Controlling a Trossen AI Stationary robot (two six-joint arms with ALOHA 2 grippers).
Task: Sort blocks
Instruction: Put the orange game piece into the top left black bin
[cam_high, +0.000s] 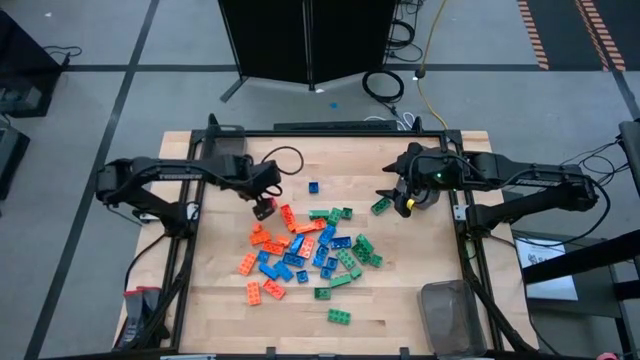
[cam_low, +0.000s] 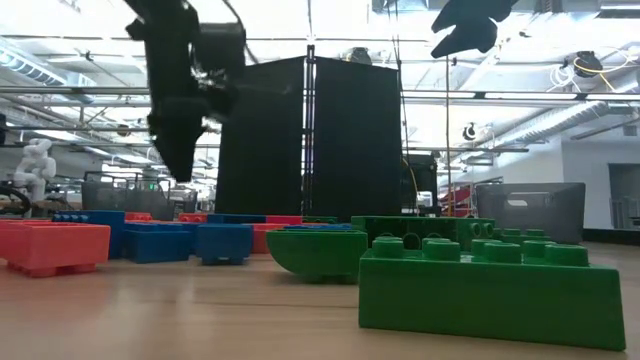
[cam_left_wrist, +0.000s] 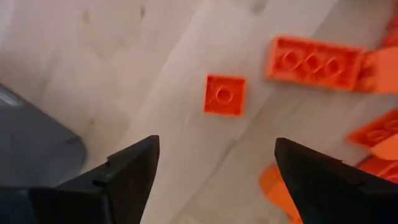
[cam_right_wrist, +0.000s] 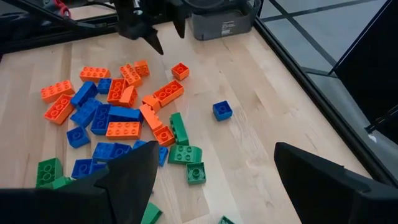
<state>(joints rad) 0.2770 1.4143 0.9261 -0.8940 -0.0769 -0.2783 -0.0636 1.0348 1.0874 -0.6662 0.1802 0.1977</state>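
Note:
Several orange, blue and green studded blocks (cam_high: 305, 250) lie in a loose pile on the wooden table, studs up or tipped. My left gripper (cam_high: 265, 207) hangs open above the pile's far-left edge. In its wrist view (cam_left_wrist: 214, 146) a small square orange block (cam_left_wrist: 224, 94) lies flat on the wood beyond the fingers, with a longer orange block (cam_left_wrist: 314, 62) next to it. My right gripper (cam_high: 402, 200) is open and raised over the table's far right (cam_right_wrist: 214, 158), beside a lone green block (cam_high: 381, 206). A single blue block (cam_high: 313, 187) lies apart on the far side.
A translucent grey bin (cam_high: 452, 312) stands at the table's near right corner. Another grey bin (cam_right_wrist: 221, 22) sits at the far left behind my left arm. A green block (cam_high: 339, 316) lies alone near the near edge. Bare wood shows on the far side and the right.

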